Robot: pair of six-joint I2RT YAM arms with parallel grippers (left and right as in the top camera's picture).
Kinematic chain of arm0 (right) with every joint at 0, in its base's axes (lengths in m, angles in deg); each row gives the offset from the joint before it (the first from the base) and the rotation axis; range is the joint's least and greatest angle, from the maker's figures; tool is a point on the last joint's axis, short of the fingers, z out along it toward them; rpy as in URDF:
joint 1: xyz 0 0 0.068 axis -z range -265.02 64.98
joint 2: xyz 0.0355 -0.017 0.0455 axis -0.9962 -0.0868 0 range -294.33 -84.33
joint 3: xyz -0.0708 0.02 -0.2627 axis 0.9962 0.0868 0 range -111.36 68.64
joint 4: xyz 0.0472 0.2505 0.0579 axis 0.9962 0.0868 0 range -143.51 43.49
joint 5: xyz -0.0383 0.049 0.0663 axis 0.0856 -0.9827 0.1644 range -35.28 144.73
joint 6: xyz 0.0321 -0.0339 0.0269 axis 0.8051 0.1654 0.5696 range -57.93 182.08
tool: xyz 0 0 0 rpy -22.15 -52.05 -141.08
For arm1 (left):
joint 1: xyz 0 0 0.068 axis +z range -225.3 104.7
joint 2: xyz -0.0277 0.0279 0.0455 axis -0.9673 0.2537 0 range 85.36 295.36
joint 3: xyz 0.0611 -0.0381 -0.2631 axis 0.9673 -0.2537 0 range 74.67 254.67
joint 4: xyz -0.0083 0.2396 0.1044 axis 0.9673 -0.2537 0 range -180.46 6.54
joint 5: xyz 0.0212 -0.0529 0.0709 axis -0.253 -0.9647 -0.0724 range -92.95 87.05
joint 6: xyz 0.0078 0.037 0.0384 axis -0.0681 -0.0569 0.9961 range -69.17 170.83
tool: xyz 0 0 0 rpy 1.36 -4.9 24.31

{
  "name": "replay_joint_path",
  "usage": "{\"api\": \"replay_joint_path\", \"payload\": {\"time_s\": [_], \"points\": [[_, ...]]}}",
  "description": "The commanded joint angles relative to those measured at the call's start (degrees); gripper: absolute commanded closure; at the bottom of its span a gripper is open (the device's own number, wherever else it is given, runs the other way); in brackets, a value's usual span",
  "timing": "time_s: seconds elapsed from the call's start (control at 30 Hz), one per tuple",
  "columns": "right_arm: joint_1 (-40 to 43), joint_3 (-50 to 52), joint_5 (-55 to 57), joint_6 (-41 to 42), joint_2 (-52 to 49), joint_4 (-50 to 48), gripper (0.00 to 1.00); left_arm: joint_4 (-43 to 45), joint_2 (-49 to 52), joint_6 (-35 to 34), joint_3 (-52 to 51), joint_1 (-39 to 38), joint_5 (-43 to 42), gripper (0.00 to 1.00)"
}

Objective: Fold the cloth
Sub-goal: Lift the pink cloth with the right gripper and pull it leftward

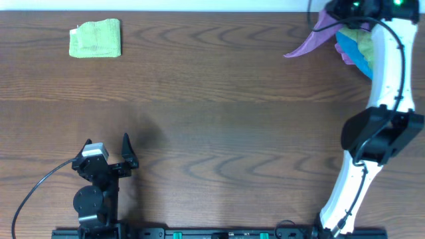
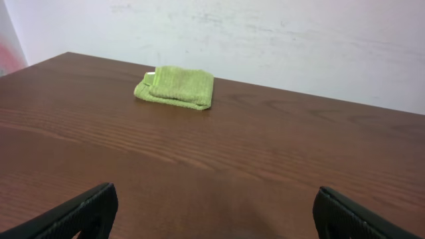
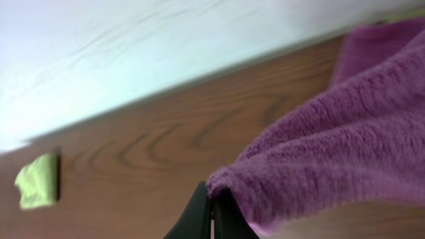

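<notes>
The right arm [image 1: 388,99] reaches up the right side of the table [image 1: 219,113] to its far right corner. There the right gripper [image 3: 211,214] has its jaws pressed together on a fold of the purple cloth [image 1: 312,41], which hangs out to the left over a heap with a blue cloth [image 1: 355,58] in it. The left gripper [image 1: 106,145] sits low at the near left, jaws wide apart and holding nothing. A folded green cloth [image 1: 96,38] lies at the far left.

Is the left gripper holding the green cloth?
No, the left gripper is open and empty; the green cloth lies well ahead of it.
</notes>
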Motion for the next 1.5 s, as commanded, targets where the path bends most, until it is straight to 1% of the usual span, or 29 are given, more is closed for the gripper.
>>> {"api": "replay_joint_path", "payload": {"time_s": [0.0,0.23,0.4,0.5,0.6,0.8,0.9,1.0,1.27,1.47], "points": [[-3.74,-3.19,-0.2,-2.78,0.81,2.91,0.98,-0.9,-0.33,-0.2,-1.79,-0.33,0.39,0.05],[-10.1,-5.2,-0.22,-3.85,0.81,7.87,0.98,-0.92,-0.33,-0.2,-1.79,-0.33,0.39,0.05],[-14.71,-9.55,-0.48,-3.89,0.92,10.78,0.98,-0.92,-0.33,-0.2,-1.79,-0.33,0.39,0.04],[-17.46,-13.0,-0.39,-6.32,1.03,14.05,0.98,-0.92,-0.33,-0.2,-1.79,-0.33,0.39,0.05],[-19.8,-15.52,-0.37,-7.45,1.03,18.12,0.98,-0.92,-0.33,-0.2,-1.79,-0.33,0.39,0.05],[-22.64,-15.78,-0.42,-10.62,1.03,27.87,0.98,-0.92,-0.33,-0.2,-1.79,-0.33,0.39,0.05],[-24.13,-15.78,-0.09,-15.34,1.03,34.25,0.98,-0.92,-0.33,-0.2,-1.79,-0.33,0.39,0.05],[-24.87,-15.65,5.35,-15.65,1.03,39.71,0.98,-0.92,-0.33,-0.2,-1.79,-0.33,0.39,0.05],[-26.71,-14.91,10.23,-17.38,2.64,38.99,0.98,-0.92,-0.33,-0.2,-1.79,-0.33,0.39,0.05],[-27.12,-14.91,9.35,-17.73,2.97,31.65,0.98,-0.92,-0.33,-0.2,-1.79,-0.33,0.39,0.05]]}}
